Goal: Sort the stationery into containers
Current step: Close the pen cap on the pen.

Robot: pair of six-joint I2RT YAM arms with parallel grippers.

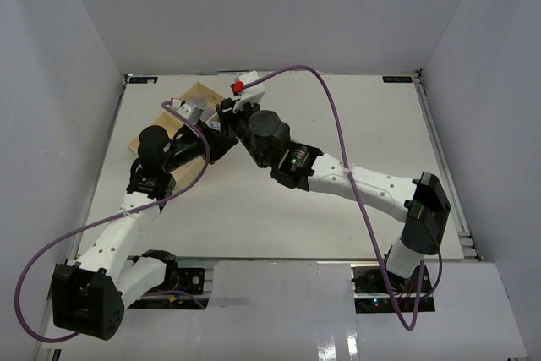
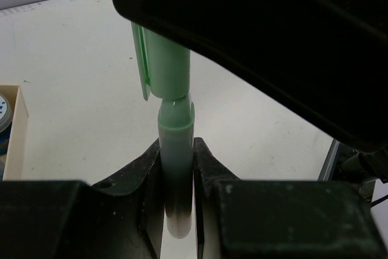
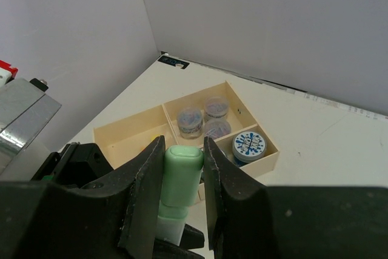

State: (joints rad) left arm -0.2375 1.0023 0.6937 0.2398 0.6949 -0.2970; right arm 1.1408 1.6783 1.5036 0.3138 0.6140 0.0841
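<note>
Now you are holding the green stick (image 2: 176, 150) with both claws at once. Your left claw (image 2: 177, 145) is clamping tight on its lower body. The stick is running straight out along those fingers, its long axis in line with them, and its capped end with the clip is pointing away past the fingertips. Just beyond those tips the right claw's black body is crossing over the stick and hiding its far end.

Your right claw (image 3: 183, 150) is pinching the rounded cap between its fingers. The cap end is pointing forward, and the rest of the stick is dropping back under the fingers toward the wrist. The stick is hanging between the two claws, above the table (image 2: 79, 89).

Ahead of and below the right fingertips the tray (image 3: 124, 141) is lying at a slant. Three grey rolls (image 3: 190, 119) are sitting together in one small section. One blue-and-white roll (image 3: 248, 145) is sitting alone in the other, nearer the right finger. A corner of the tray is also showing off to the left of your left claw.
</note>
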